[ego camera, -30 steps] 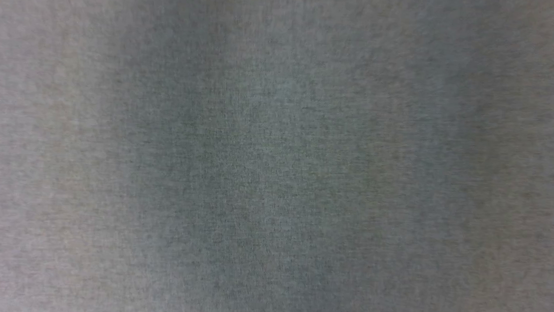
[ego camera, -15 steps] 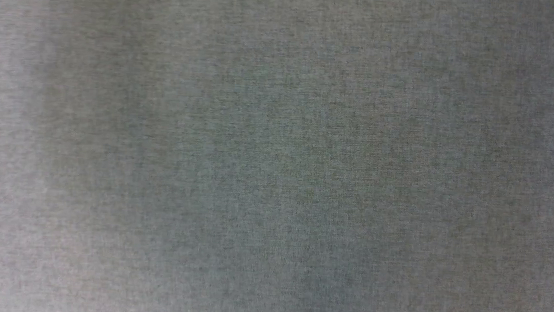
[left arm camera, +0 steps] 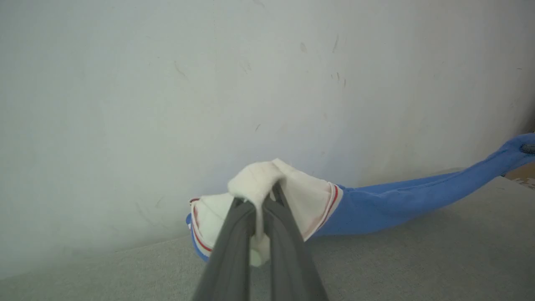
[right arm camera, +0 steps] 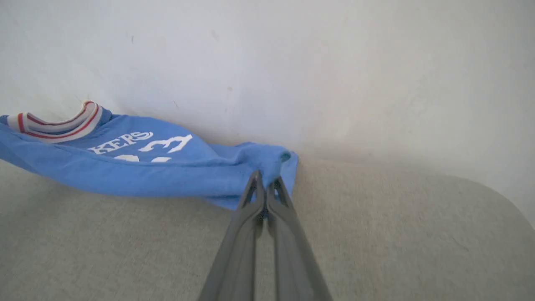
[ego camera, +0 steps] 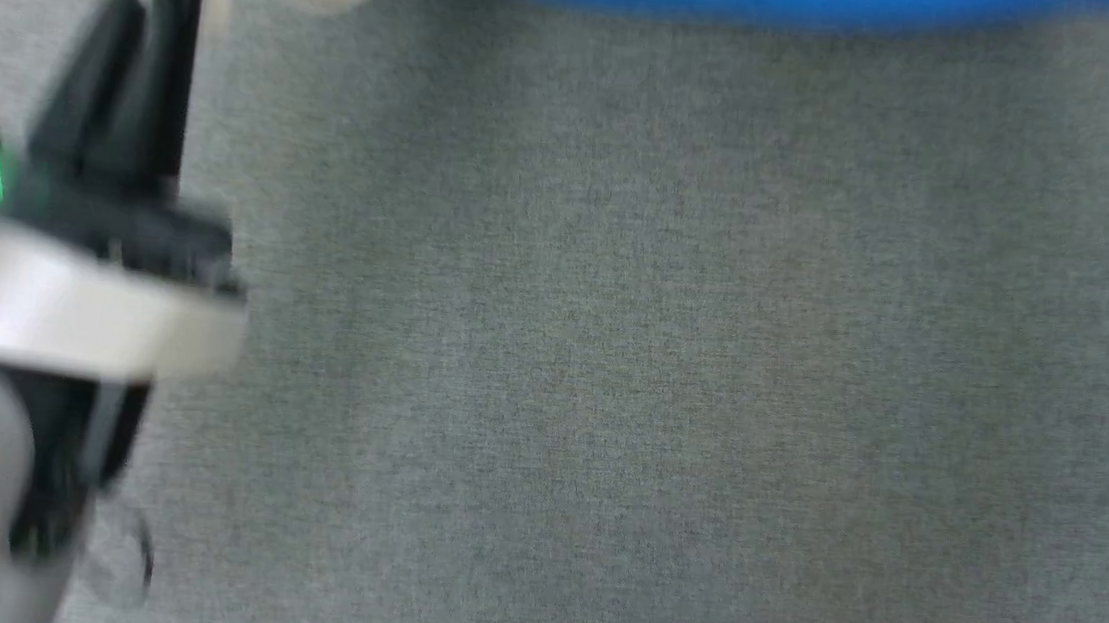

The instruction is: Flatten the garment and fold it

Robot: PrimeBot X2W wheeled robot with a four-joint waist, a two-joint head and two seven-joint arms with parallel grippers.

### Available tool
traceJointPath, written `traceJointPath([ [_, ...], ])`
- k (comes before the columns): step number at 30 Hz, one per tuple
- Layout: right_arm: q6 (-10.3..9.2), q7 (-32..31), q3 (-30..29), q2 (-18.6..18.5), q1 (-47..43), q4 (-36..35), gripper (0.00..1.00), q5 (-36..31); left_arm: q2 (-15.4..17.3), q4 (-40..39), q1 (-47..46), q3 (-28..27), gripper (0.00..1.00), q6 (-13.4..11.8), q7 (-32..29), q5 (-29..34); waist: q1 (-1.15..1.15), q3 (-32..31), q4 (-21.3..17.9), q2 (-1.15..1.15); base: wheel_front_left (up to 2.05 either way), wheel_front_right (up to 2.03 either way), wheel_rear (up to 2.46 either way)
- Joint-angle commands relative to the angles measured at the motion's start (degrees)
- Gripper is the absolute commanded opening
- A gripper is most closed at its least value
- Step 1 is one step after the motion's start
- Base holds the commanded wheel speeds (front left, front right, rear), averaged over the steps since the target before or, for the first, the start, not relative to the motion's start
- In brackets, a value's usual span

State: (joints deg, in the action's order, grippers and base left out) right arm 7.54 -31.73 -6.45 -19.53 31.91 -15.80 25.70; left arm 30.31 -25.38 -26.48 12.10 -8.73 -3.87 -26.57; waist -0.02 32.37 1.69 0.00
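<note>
Stretching along a scuffed pale wall [left arm camera: 167, 83], the garment [left arm camera: 388, 202] crosses a grey surface [ego camera: 611, 357].

The right tool [right arm camera: 264, 177] rises from the bottom middle of the frame, its two dark fingers [right arm camera: 288, 234] pressed together on a bunched blue corner of the garment [right arm camera: 146, 167] near the centre. From there the garment stretches in a long band to the left edge, white lettering [right arm camera: 125, 142] facing up and the red-striped white collar [right arm camera: 58, 123] at the upper left. Grey fabric surface [right arm camera: 397, 234] spreads across the lower half, with a pale wall [right arm camera: 292, 62] above.
</note>
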Motion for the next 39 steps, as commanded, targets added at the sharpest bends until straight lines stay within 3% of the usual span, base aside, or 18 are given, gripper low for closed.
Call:
traceJointPath([
  [1, -0.05, 0.1, -0.3, 0.7, -1.3, -0.7, 0.00, 0.3, 0.4, -0.6, 1.5, -0.4, 0.00, -0.6, -0.1, -0.4, 0.02, -2.9, 0.0, 0.00, 0.00, 0.00, 0.00],
  [4, -0.05, 0.3, -2.1, 3.2, -10.2, -3.5, 0.00, 1.2, 1.2, -3.0, 11.4, -0.8, 0.00, -1.6, -1.1, -2.5, 0.02, -4.7, -0.1, 0.00, 0.00, 0.00, 0.00],
  [10, -0.05, 1.9, -2.5, 5.0, -23.4, -4.7, 0.00, 2.3, 4.7, -0.8, 26.3, 1.6, 0.00, -0.4, -6.4, -6.2, 0.02, -9.1, -0.2, 0.00, 0.00, 0.00, 0.00],
  [18, -0.05, -2.9, 1.4, -0.6, -37.4, -5.8, 0.00, 7.5, 8.3, 0.8, 39.6, 4.9, 0.00, 1.6, -17.6, -16.6, 0.02, -15.4, -0.1, 0.00, 0.00, 0.00, 0.00],
  [23, -0.05, -6.4, 1.3, -3.4, -44.6, -6.1, 0.00, 10.1, 10.6, -0.7, 46.1, 5.5, 0.00, 1.3, -23.1, -21.9, 0.02, -18.3, 0.5, 0.00, 0.00, 0.00, 0.00],
  [31, -0.05, -13.3, -0.7, -3.6, -55.7, -5.8, 0.00, 11.7, 12.7, -3.2, 54.7, 4.1, 0.00, -0.5, -25.5, -26.8, 0.02, -22.7, 1.3, 0.00, 0.00, 0.00, 0.00],
  [39, -0.05, -17.0, -2.2, -1.5, -61.5, -9.4, 0.00, 13.0, 13.4, -7.0, 58.7, 2.8, 0.00, 0.0, -23.9, -27.8, 0.02, -25.8, 1.2, 0.00, 0.00, 0.00, 0.00],
])
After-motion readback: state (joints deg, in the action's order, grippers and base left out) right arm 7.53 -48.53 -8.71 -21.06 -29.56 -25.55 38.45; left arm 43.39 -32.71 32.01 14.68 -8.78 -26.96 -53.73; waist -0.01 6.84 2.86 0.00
